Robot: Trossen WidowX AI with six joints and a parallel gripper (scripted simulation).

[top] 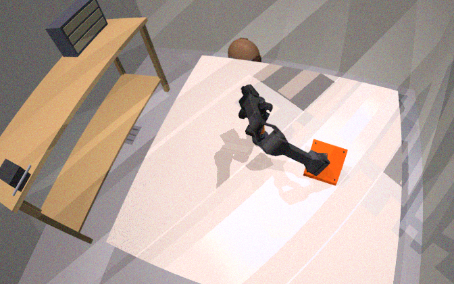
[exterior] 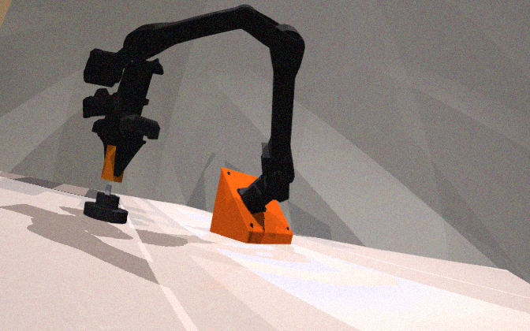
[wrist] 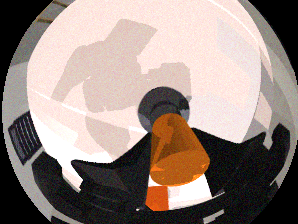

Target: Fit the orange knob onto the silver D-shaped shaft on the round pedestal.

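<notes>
The orange knob is held between the fingers of my gripper, which is shut on it. In the exterior view the knob is slightly tilted and hangs just above the silver shaft, with a small gap between its lower edge and the shaft's top. The shaft stands on the dark round pedestal. In the wrist view the knob covers the shaft and part of the pedestal. The knob's hole and the flat sides of hole and shaft cannot be made out. In the top view the arm mostly hides the knob.
The arm's orange wedge base stands on the white table, to the right of the pedestal in the exterior view. A wooden bench stands beyond the table's left edge. Patterned shadows fall over the table.
</notes>
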